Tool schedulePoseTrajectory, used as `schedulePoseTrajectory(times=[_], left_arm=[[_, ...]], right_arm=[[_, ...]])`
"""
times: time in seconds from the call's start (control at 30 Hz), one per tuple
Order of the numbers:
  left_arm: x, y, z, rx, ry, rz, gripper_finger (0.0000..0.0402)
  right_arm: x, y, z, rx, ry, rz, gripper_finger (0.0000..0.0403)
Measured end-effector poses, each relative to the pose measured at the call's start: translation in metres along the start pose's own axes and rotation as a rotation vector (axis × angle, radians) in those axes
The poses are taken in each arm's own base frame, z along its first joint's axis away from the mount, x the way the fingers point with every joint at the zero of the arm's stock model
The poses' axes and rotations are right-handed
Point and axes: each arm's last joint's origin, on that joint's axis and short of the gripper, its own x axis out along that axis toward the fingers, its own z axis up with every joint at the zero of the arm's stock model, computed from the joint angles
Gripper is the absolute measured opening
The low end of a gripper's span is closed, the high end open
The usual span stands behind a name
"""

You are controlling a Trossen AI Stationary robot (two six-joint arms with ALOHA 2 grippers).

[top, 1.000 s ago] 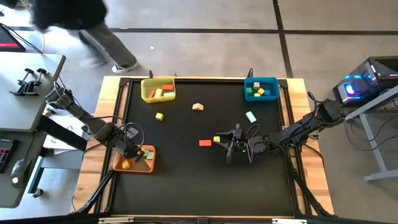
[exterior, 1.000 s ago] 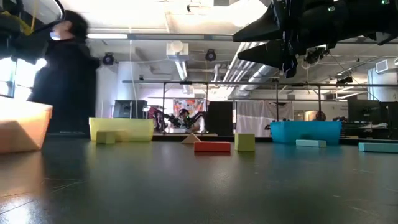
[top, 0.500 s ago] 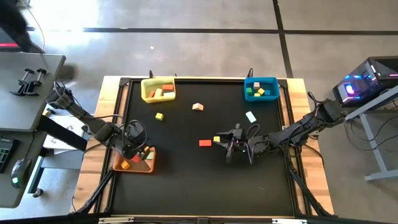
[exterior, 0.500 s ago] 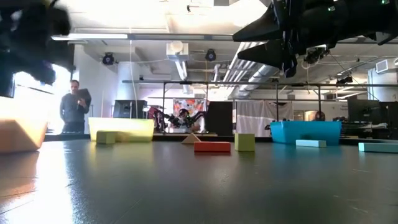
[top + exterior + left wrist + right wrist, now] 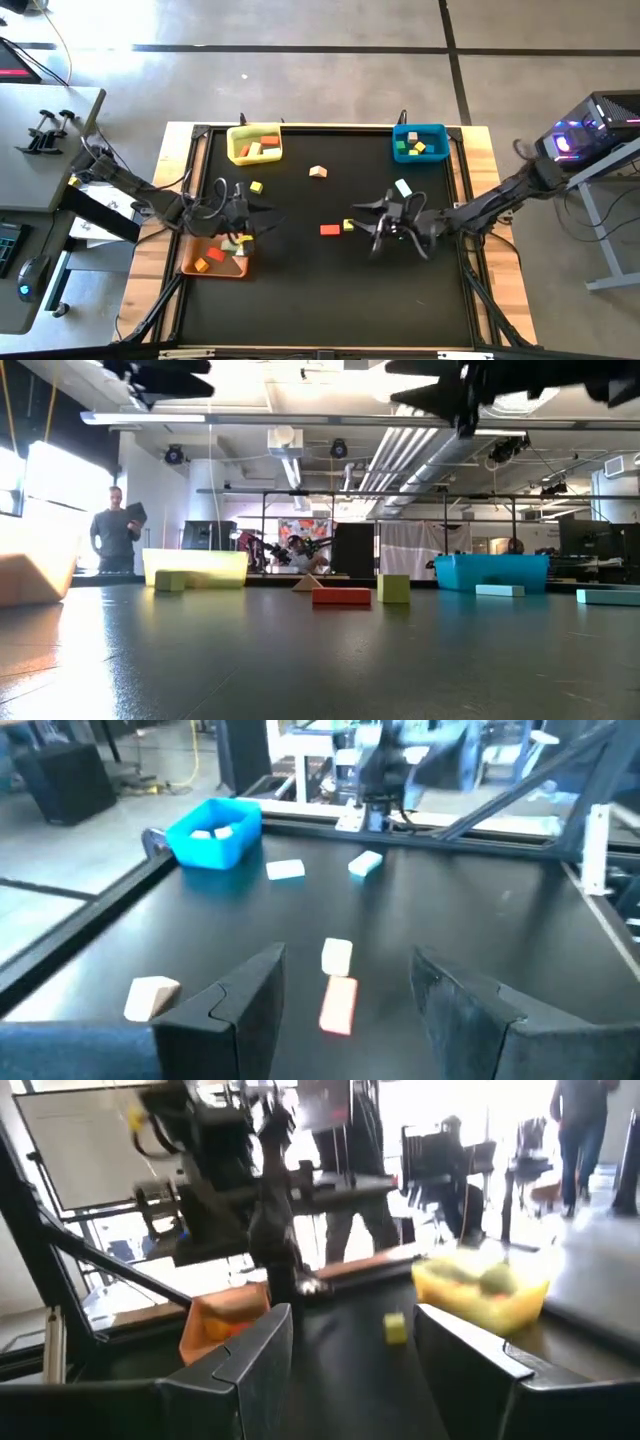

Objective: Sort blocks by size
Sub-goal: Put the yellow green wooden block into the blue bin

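Blocks (image 5: 330, 229) scattered flat mid-table: red bar, yellow, tan, mint; others binned.

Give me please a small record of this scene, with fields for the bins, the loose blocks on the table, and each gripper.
yellow bin: far left of the table, holds blocks
blue bin: far right, holds blocks
orange bin: near left edge, holds blocks
red block: loose, mid-table, beside a small yellow block
tan block: loose, between the yellow and blue bins
mint block: loose, near the right arm
left gripper: open, empty, just beyond the orange bin
right gripper: open, empty, above the small yellow block
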Motion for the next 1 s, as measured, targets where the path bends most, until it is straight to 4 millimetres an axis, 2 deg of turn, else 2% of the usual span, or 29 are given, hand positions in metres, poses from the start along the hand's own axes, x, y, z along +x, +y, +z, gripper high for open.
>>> schedulePoseTrajectory(times=[0.2,0.4,0.57,0.73,0.83,1.0], left_arm=[[0.029,0.003,-0.006,0.039,0.018,0.065,0.0197],[0.062,0.006,-0.012,0.036,-0.052,0.093,0.0197],[0.085,0.023,-0.02,0.005,-0.228,-0.036,0.0197],[0.101,0.046,-0.029,-0.046,-0.273,0.029,0.0197],[0.105,0.056,-0.038,-0.045,-0.19,0.179,0.0197],[0.092,0.068,-0.051,-0.02,0.041,0.519,0.0197]], right_arm=[[-0.026,-0.01,0.036,-0.063,-0.02,0.02,0.0206],[-0.046,-0.022,0.047,-0.068,0.055,0.019,0.0206],[-0.046,-0.023,0.037,-0.074,0.139,-0.005,0.0206],[-0.038,-0.019,0.021,-0.077,0.193,-0.018,0.0206],[-0.031,-0.016,0.01,-0.065,0.221,-0.047,0.0206],[-0.02,-0.011,-0.008,-0.047,0.252,-0.08,0.0206]])
